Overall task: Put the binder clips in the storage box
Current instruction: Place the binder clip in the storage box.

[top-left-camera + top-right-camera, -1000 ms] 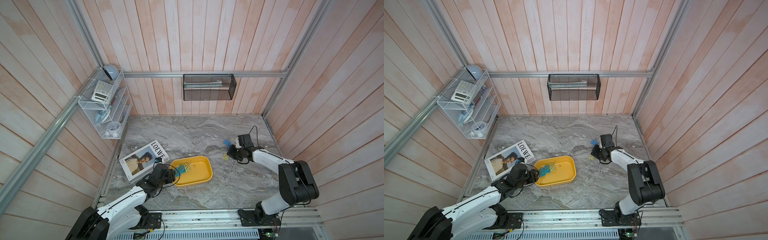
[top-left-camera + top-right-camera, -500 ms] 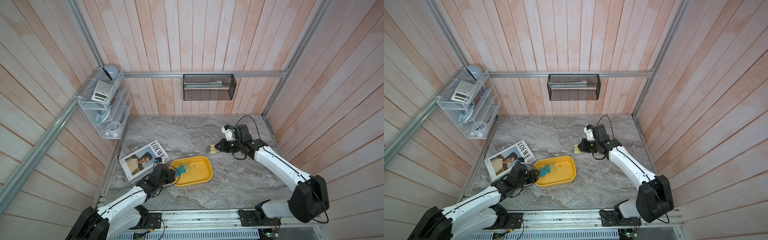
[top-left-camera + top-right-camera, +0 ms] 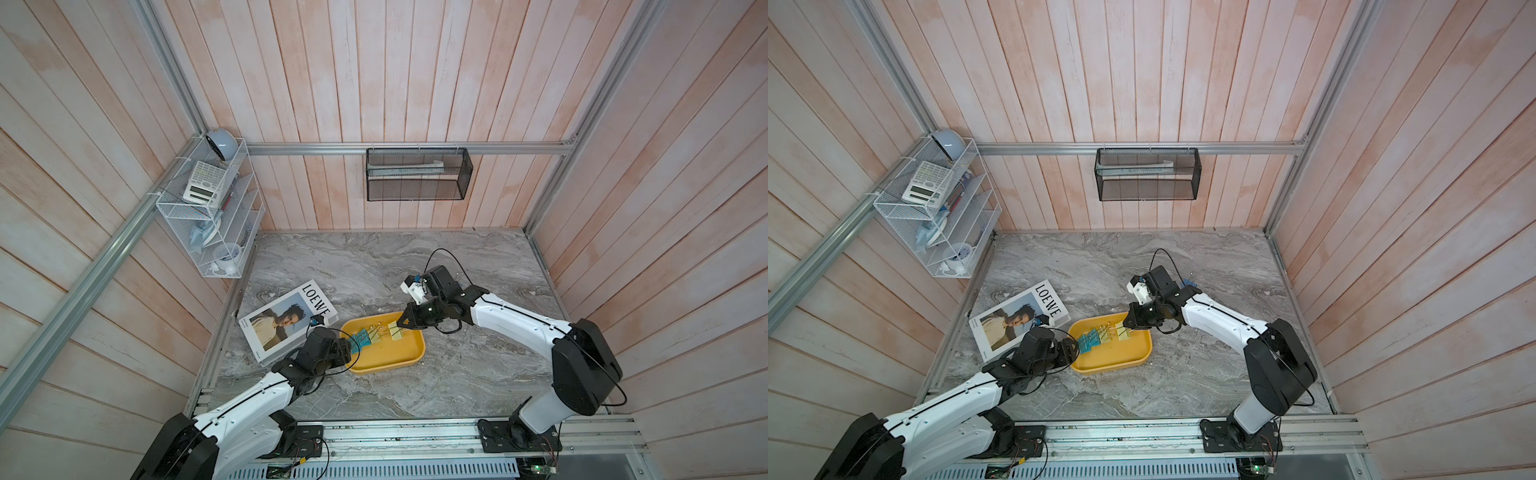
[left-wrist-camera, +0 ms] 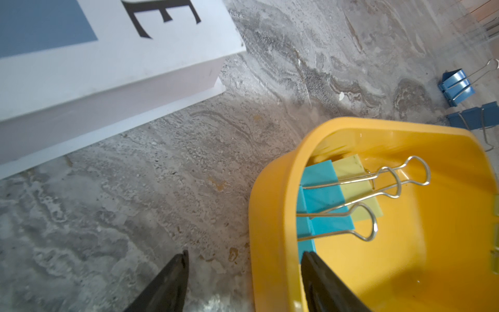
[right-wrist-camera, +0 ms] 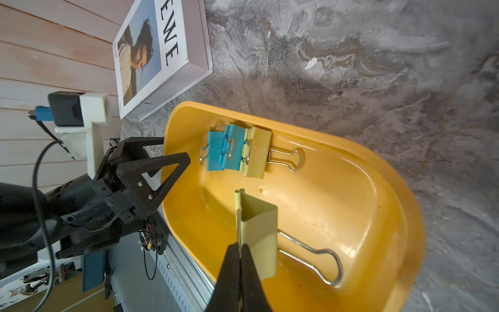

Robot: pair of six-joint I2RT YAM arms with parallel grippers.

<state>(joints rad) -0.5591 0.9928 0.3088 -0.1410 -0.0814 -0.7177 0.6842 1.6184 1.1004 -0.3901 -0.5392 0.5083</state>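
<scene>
You have three clips lying in the storage box (image 3: 395, 355): the two teal clips (image 5: 222, 151) and the lying yellow clip (image 5: 256, 152), packed side by side at one end of the box. A fourth, the hanging yellow clip (image 5: 260, 237), is over the middle of the box. The right gripper (image 5: 240, 247) is pinched tight on its thin edge, so it is carried in but not yet let go.

That leaves you the two blue clips (image 4: 456, 86), which lie on the table (image 3: 374, 257) away from the box, off its far right corner.

The left gripper (image 4: 245, 254) stands wide and holds nothing. One finger is inside the box, the other outside, with the box's end wall between them.

Some things you cannot settle here:
- **Grip point:** it is unclear whether the right gripper has the clip's wire handle or its folded lip.
- **Contact with the box:** you cannot tell whether the hanging clip's loop touches the box floor.
- **Blue clips from above:** in a top view only one blue clip (image 3: 1190, 284) peeks out behind the right arm (image 3: 1217, 316); the second is hidden.
- **Blue clips from the left wrist:** the box rim cuts off part of the nearer blue clip.
</scene>
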